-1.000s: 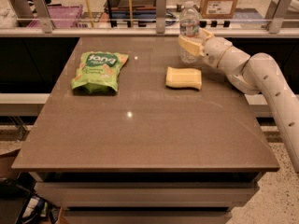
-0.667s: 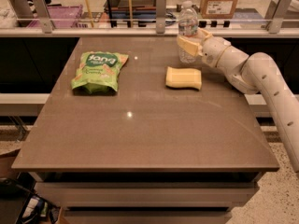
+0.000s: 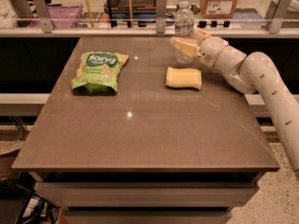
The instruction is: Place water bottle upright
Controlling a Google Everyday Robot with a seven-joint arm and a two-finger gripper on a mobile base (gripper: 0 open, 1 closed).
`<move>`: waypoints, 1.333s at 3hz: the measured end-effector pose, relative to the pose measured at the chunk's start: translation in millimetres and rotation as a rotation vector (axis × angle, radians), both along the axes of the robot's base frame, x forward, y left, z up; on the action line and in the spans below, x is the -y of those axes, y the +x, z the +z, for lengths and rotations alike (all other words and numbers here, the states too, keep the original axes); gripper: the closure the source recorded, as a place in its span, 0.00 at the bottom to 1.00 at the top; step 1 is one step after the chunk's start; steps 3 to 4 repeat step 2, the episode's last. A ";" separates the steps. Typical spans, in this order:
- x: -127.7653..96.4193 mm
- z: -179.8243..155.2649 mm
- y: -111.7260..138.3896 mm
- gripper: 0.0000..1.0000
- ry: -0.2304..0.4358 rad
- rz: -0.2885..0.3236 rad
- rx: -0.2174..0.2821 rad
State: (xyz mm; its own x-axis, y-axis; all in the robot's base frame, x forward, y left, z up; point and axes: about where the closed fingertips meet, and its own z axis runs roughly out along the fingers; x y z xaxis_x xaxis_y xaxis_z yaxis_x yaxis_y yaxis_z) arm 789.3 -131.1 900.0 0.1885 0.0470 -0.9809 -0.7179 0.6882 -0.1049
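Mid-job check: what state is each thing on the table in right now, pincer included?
water bottle: upright, capped, base on the table near its far edge.
pincer: at the bottle's middle, reaching in from the right.
sponge: lying flat, in front of the bottle, apart from it.
chip bag: lying flat, label up, far left.

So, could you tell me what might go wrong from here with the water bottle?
1. The gripper sits around the upright water bottle; a sideways pull-away could tip it.
2. The bottle stands near the far edge of the table, so a fall might roll it off.
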 end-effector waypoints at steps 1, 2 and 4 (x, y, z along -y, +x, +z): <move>-3.2 0.6 0.1 0.00 0.000 0.004 0.001; -3.3 0.6 0.1 0.00 0.000 0.004 0.001; -3.3 0.6 0.1 0.00 0.000 0.004 0.001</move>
